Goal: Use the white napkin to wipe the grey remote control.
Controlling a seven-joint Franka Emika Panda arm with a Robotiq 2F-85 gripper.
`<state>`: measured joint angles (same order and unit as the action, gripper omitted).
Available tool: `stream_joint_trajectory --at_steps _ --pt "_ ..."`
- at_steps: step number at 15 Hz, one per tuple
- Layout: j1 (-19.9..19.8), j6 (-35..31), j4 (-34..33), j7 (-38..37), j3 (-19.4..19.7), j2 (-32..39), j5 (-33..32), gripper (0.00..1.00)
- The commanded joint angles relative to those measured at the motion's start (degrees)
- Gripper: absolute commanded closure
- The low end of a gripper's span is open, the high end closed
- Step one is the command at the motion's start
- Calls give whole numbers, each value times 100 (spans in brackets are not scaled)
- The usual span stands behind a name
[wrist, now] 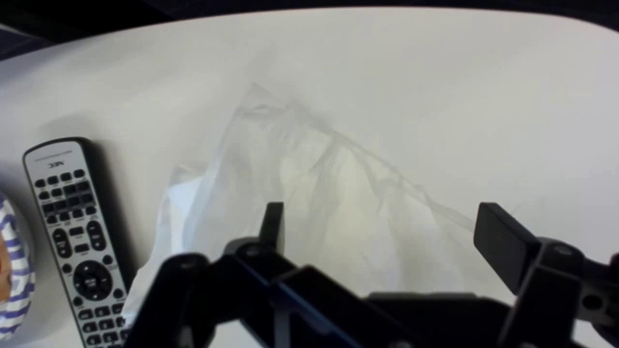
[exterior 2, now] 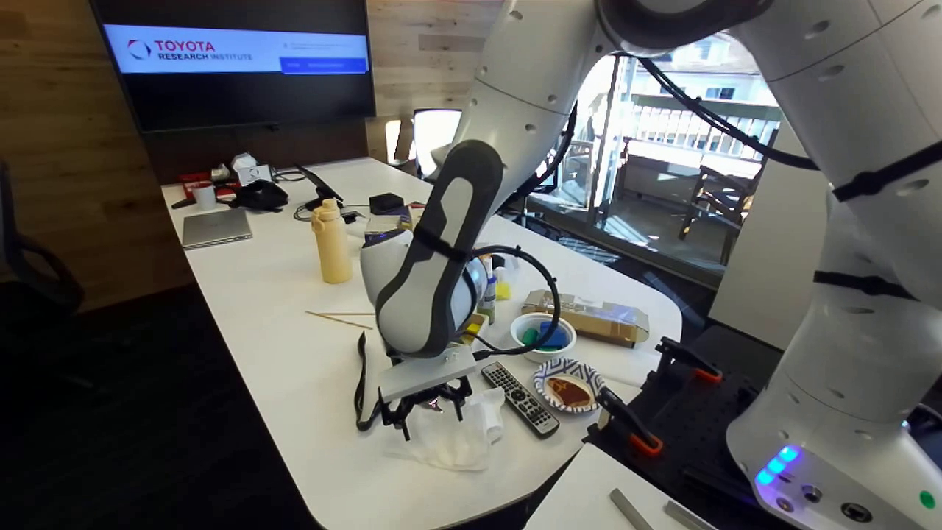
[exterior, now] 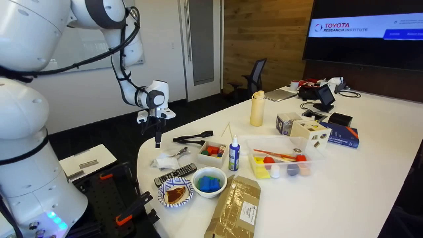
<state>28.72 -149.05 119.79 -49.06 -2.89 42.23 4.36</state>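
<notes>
Wrist view: the napkin (wrist: 333,203) lies crumpled beneath the hand (wrist: 384,229), which is spread wide, with white folds showing in the gap. Just left of the napkin is the remote (wrist: 81,244); whether they touch, I cannot tell. The plate (wrist: 20,275) sits farther left. Open counter (wrist: 474,96) runs right and far, out to its curved edge. In both exterior views the napkin lies near the counter's rounded end. In an exterior view the tongs (exterior: 202,134) are right of the hand. The arm (exterior: 134,53) reaches out and bends, the hand pointing down above the napkin, apart from it.
</notes>
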Motion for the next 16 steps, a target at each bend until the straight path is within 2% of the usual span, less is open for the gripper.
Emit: stream_joint_trajectory --at_steps 1,9,10,11,16 --pt "409 233 -604 -675 412 448 -244 0" --pt "475 241 -1290 -974 472 1358 -254 0" --pt "479 241 -1379 -947 472 1451 -260 25" --pt "488 243 -1457 -937 475 1516 -263 26" --pt "523 247 -1637 -934 506 1552 -282 63"
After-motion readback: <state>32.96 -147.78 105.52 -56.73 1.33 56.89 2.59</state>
